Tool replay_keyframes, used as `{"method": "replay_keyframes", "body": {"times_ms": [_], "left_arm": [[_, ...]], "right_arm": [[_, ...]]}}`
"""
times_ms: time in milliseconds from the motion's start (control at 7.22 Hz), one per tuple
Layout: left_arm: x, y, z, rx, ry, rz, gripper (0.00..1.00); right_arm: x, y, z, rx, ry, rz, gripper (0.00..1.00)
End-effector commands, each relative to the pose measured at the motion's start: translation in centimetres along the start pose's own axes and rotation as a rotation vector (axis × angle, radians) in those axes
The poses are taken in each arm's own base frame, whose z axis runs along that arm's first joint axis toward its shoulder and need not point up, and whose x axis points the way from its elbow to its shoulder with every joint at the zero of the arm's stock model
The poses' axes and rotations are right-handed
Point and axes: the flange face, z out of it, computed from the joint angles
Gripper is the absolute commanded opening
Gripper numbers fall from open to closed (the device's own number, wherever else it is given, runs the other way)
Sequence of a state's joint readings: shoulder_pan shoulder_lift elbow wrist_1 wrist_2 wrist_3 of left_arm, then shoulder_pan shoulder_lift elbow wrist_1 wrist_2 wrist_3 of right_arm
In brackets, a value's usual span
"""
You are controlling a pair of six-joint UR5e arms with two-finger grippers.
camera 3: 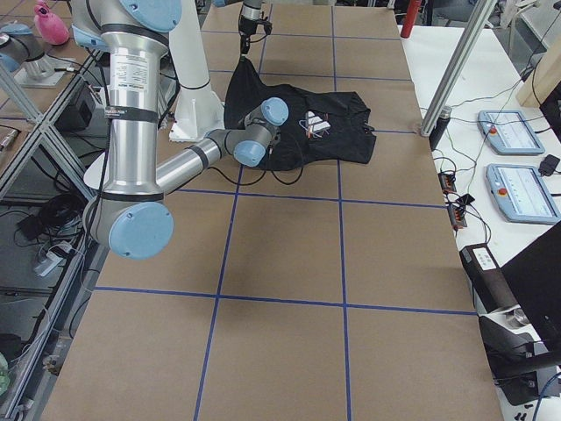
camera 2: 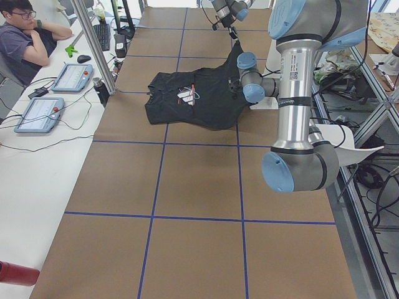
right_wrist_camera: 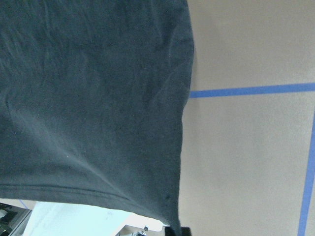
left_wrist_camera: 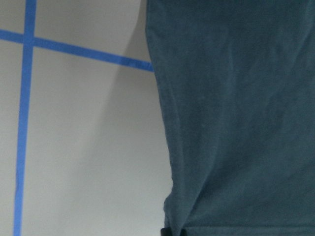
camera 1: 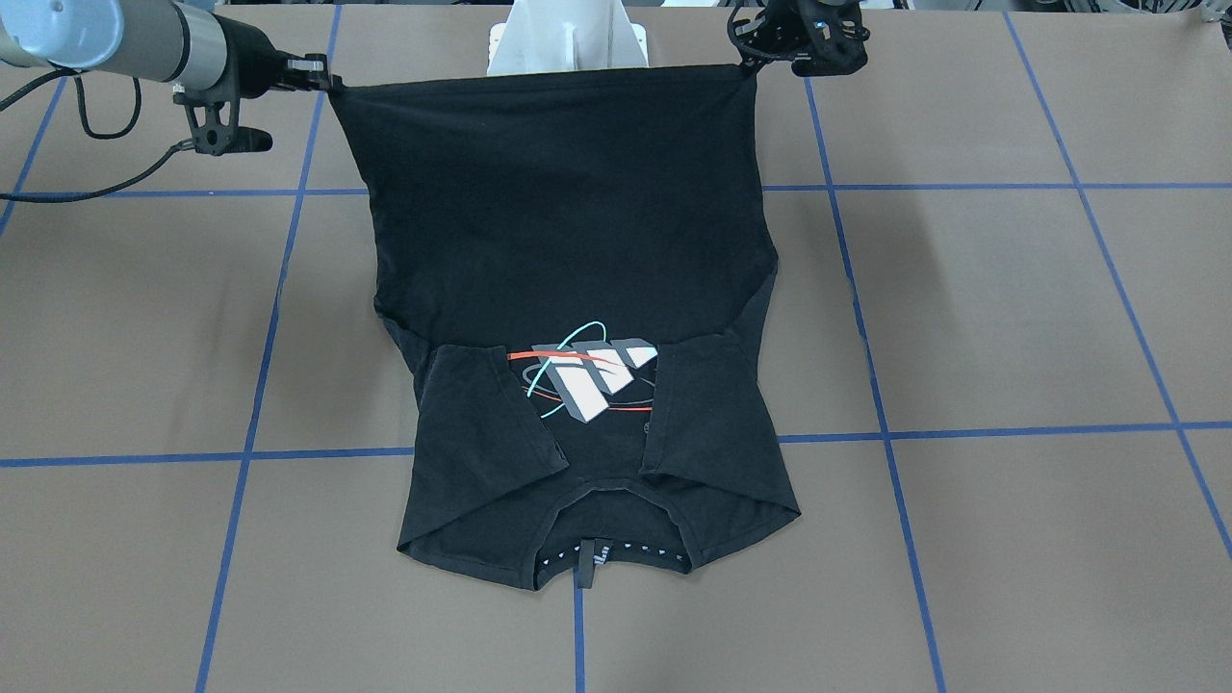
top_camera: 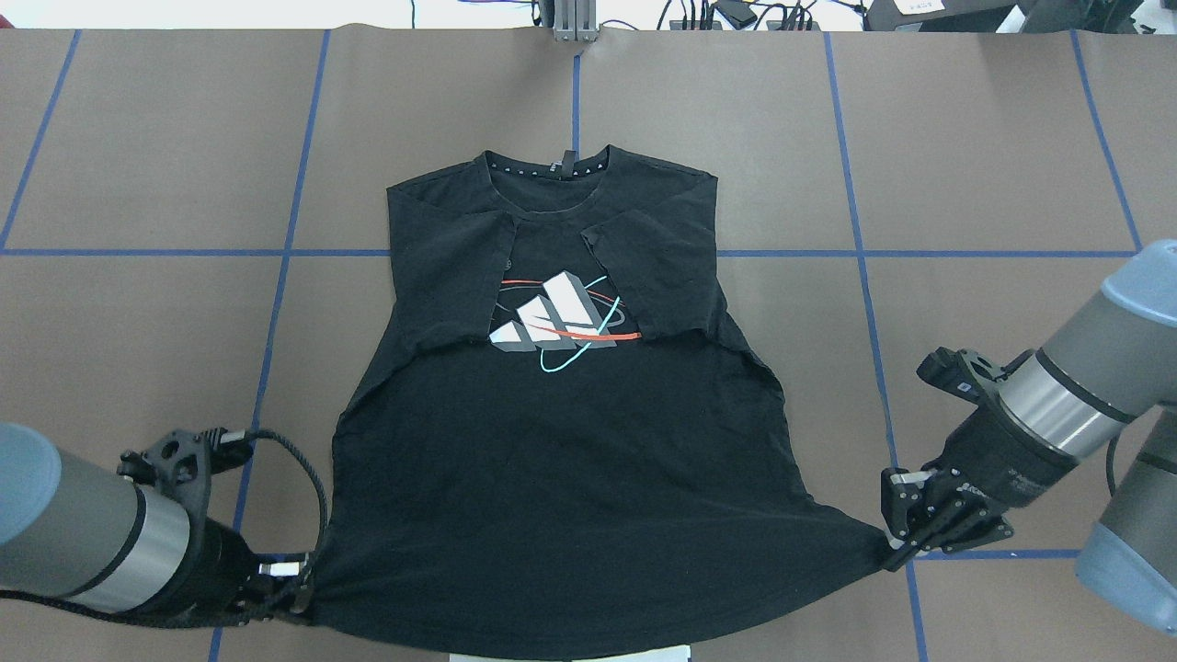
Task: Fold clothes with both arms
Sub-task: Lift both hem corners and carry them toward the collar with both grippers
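The left gripper (top_camera: 299,581) and right gripper (top_camera: 894,544) each pinch a hem corner of the black T-shirt (top_camera: 561,460), pulling the hem taut. Its sleeves (top_camera: 451,276) lie folded inward beside the graphic (top_camera: 552,324).

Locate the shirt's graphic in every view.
Front-facing: graphic at centre, just below the middle.
Overhead: graphic at centre, near the middle.
Exterior left: graphic small, upper centre.
Exterior right: graphic small, upper part, right of centre.
Left wrist: not in it; only plain shirt.
Right wrist: not in it; only plain shirt.
Landmark: the collar, beyond the graphic, away from the robot.
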State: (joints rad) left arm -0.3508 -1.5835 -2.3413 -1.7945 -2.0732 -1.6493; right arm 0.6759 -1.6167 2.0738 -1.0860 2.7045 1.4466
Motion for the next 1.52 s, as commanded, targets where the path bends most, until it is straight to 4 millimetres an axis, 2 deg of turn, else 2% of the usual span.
{"method": "replay_keyframes", "body": {"times_ms": [0,277,416,554,693,831,970,1385], "left_arm": [[1.4,-5.2,-4.5,0.117,0.078,0.012,0.00],[0.2,-9.8,-7.4,0.190,0.091,-0.044,0.00],[-0.3,-11.1,-8.0,0.219,0.085,-0.026,0.00],[-0.6,-12.5,-7.3,0.226,0.069,-0.044,0.00],[0.9,-14.6,-7.8,0.253,0.087,-0.054,0.00],[1.7,-16.5,-8.0,0.252,0.093,-0.071,0.00],[2.8,-18.9,-9.1,0.277,0.108,-0.082,0.00],[2.5,-25.6,-8.2,0.326,0.057,-0.079,0.00]], "right_arm": [[-2.1,-2.7,-2.1,0.069,-0.038,-0.012,0.00],[-3.2,-5.9,-4.3,0.126,-0.064,-0.001,0.00],[-3.1,-6.8,-6.4,0.167,-0.083,0.005,0.00],[-3.8,-8.0,-8.5,0.207,-0.104,0.006,0.00],[-5.1,-10.2,-10.2,0.239,-0.120,0.012,0.00],[-6.2,-11.2,-11.8,0.268,-0.135,0.003,0.00],[-6.6,-12.6,-12.5,0.287,-0.137,0.010,0.00],[-8.5,-16.8,-13.7,0.350,-0.128,0.017,0.00]]}}
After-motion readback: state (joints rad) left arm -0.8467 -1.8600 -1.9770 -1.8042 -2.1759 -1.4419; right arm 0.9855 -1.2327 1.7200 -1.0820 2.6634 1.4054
